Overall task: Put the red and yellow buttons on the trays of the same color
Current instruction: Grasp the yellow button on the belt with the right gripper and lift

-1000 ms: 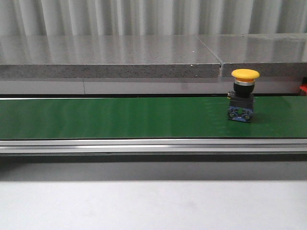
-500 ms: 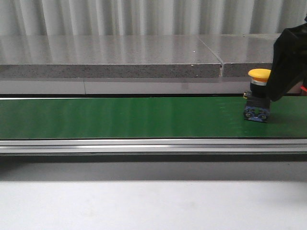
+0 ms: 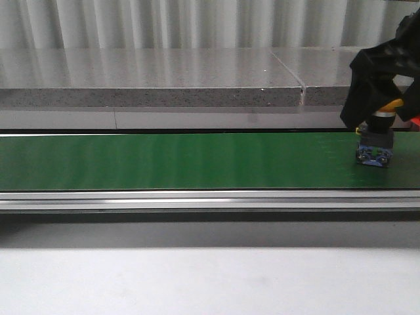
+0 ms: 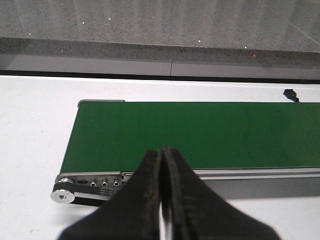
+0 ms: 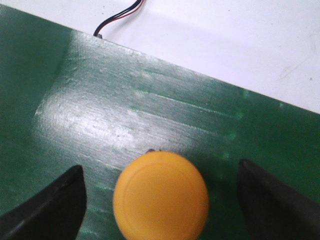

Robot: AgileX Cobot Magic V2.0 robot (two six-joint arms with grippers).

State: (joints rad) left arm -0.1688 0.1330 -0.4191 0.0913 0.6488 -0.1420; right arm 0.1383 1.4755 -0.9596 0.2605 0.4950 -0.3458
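Note:
A yellow button (image 3: 375, 146) with a yellow mushroom cap and a black and blue base stands on the green belt (image 3: 197, 161) at the far right. My right gripper (image 3: 384, 113) hangs over it and hides most of the cap in the front view. In the right wrist view the cap (image 5: 161, 196) sits between the two black fingers (image 5: 65, 200), and the right gripper (image 5: 160, 175) is open with gaps on both sides. My left gripper (image 4: 162, 150) is shut and empty, above the belt's near rail. Of the red button and the trays, only a bit of something red shows at the right edge of the front view.
A grey stone ledge (image 3: 151, 79) runs behind the belt and an aluminium rail (image 3: 197, 199) along its front. The belt's end roller (image 4: 62, 192) shows in the left wrist view. A red and black cable (image 5: 122, 15) lies on the white surface beyond the belt.
The yellow button has ridden the belt to the right. My right gripper came in from the right edge and now straddles the button's cap.

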